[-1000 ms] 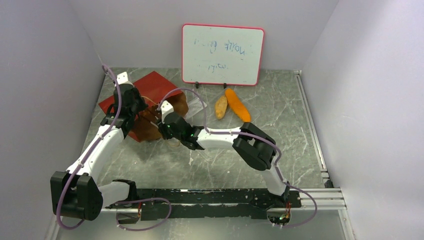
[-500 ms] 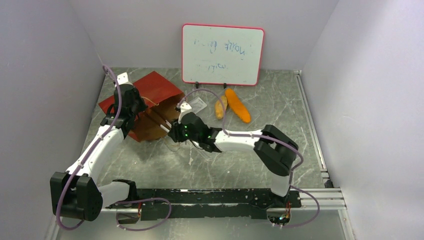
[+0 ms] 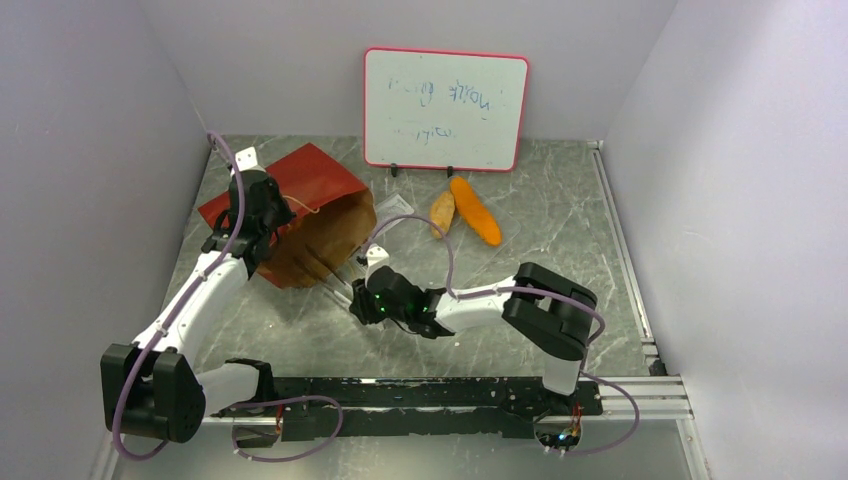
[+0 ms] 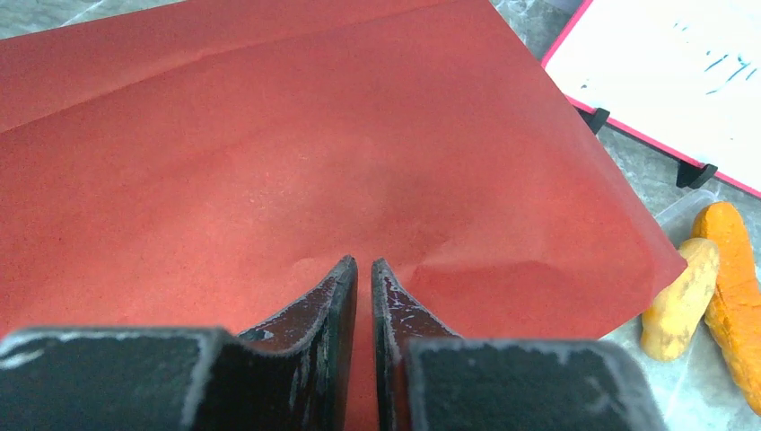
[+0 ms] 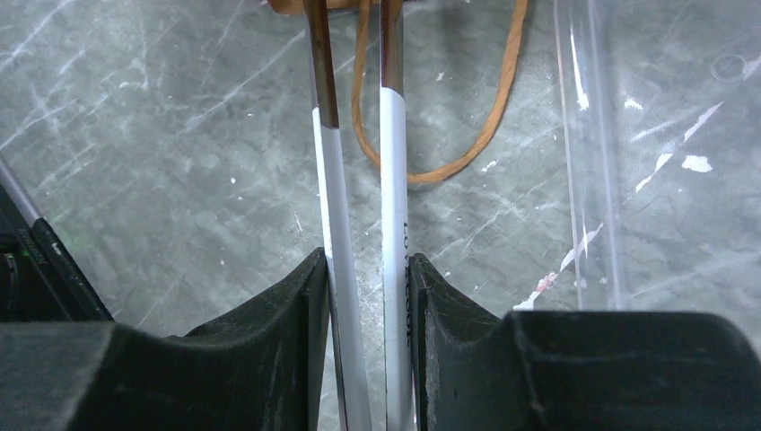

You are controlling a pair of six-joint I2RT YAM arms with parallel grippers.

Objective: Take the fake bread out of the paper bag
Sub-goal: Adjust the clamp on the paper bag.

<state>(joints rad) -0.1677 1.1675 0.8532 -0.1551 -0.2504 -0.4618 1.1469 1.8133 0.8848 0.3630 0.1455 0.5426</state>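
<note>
The red paper bag (image 3: 305,180) lies on its side at the back left, its brown mouth (image 3: 325,240) facing right. My left gripper (image 3: 262,208) is shut on the bag's upper wall (image 4: 269,162), whose red paper fills the left wrist view. My right gripper (image 3: 368,300) is shut on a pair of chopsticks (image 5: 395,180), low over the table in front of the bag's mouth. At the chopsticks' tips an orange-brown sliver (image 5: 345,4) shows, too little to identify. Two pieces of fake bread, a long orange baguette (image 3: 475,210) and a tan roll (image 3: 441,213), lie near the whiteboard.
A whiteboard (image 3: 445,108) stands at the back. A clear plastic tray (image 5: 646,135) lies right of the chopsticks. The bag's thin loop handle (image 5: 489,126) trails on the table. Walls close in on both sides.
My right arm has drawn back out of the bag's mouth toward the near edge, chopsticks still in its grip. The bag's brown inside now shows. The left arm has held still.
</note>
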